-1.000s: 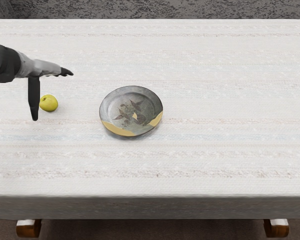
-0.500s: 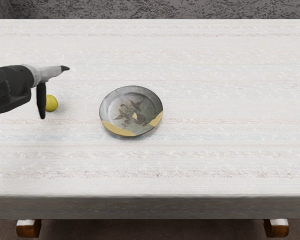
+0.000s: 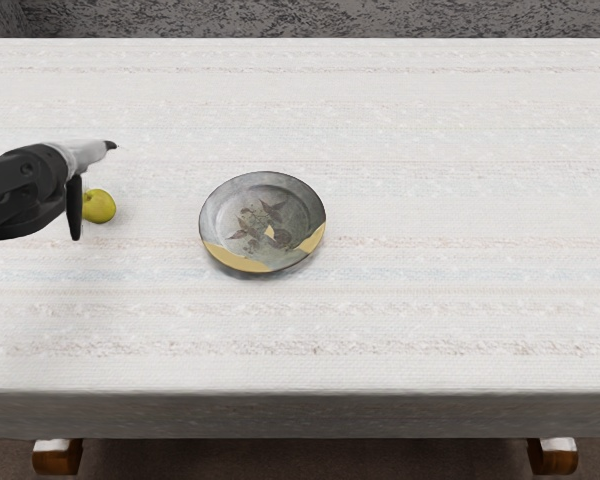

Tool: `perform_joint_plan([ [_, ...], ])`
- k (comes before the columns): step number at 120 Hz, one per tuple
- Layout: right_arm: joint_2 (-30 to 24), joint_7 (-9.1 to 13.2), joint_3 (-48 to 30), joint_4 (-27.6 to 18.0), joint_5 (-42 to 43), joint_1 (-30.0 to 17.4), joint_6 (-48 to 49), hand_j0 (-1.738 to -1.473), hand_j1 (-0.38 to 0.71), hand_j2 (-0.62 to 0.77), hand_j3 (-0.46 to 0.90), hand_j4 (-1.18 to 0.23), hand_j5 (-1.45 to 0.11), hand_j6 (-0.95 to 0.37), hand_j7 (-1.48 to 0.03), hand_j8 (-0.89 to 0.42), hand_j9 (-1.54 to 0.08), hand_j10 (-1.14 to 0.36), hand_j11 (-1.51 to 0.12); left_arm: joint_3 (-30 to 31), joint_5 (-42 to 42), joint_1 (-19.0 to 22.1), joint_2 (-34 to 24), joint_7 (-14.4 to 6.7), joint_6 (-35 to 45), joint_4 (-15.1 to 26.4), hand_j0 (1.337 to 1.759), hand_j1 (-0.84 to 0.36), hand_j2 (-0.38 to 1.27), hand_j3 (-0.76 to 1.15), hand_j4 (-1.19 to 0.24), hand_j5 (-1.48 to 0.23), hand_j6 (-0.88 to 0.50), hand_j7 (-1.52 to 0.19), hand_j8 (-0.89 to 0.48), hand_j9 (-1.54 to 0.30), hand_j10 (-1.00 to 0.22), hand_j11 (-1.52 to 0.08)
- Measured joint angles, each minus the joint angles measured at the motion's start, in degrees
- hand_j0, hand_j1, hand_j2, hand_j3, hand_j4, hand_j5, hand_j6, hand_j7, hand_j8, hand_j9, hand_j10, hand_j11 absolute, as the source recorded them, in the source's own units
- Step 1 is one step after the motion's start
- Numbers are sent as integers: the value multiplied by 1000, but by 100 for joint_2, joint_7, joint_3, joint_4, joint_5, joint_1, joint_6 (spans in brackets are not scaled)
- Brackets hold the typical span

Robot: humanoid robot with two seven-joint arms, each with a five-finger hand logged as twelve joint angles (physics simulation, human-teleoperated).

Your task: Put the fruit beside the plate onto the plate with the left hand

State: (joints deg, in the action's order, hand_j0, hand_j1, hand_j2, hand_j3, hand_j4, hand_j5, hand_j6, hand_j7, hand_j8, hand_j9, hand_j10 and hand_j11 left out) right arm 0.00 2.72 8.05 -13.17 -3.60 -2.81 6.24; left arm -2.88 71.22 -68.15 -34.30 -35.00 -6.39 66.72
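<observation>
The long table, with its pale, woven, faintly striped top, fills nearly the whole view. Two brown wooden feet show below its near edge, one under each near corner.

My dark forearm comes in over the table's left edge, roughly midway between the far and near edges. It ends in my left hand, grey with black fingertips. My fingers are spread apart and grasp nothing. One finger stretches out towards the right, and another hangs straight down towards the tabletop.

The round grey plate has a dark leafy pattern in its middle and a yellow-gold patch along its near rim. It lies flat on the table, somewhat left of centre.

The small round yellow-green fruit sits on the tabletop close to the left edge. It is on the plate's left, apart from it and not on it. My hanging finger crosses in front of the fruit's left side, and I cannot tell whether the finger touches the fruit.
</observation>
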Motion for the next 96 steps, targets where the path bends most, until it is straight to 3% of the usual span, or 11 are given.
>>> perform_joint_plan([
  [27,0,0,1,-1,0,-5,0,-1658,-334,-3,0,-13,-16,-12,-16,-12,-16,-12,-16,171,221,109,577,0,360,-456,1658,285,13,0,-60,-73,-62,-72,-61,-72,-59,-72],
  [59,0,0,-2,-1,0,-5,0,-1658,-334,-3,0,-13,-16,-12,-17,-12,-16,-12,-16,334,247,241,670,0,470,-799,1658,153,36,0,-170,-215,-172,-215,-171,-215,-169,-215],
  [96,0,0,3,-1,0,-8,0,-1658,-334,-3,0,-12,-16,-12,-16,-12,-16,-12,-16,349,241,241,694,0,563,-916,1658,62,51,0,-246,-314,-247,-314,-247,-314,-245,-313],
])
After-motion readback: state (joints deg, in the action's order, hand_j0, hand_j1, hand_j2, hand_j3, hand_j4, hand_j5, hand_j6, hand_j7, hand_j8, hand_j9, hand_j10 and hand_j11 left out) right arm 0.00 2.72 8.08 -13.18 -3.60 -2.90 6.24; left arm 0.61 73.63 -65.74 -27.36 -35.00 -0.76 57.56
